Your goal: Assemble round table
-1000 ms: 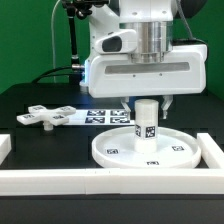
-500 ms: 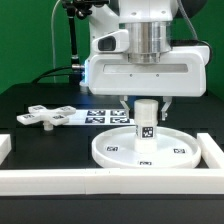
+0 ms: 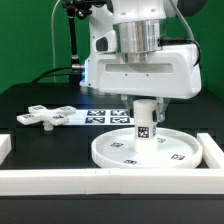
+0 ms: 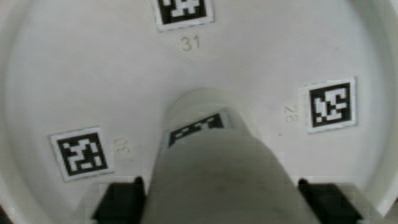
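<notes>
Where the disc bears a printed "31" beside one square tag, the post stands upright at its centre, long axis vertical, directly beneath the claw, whose two fingers clamp its opposite sides.

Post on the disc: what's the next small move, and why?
Probably opening the tool to let go of the post, now that the tool has made its twist about the upright axis. The post stands upright at the disc's middle with the tool shut on its sides; the foot lies apart on the table, not needed yet.
</notes>
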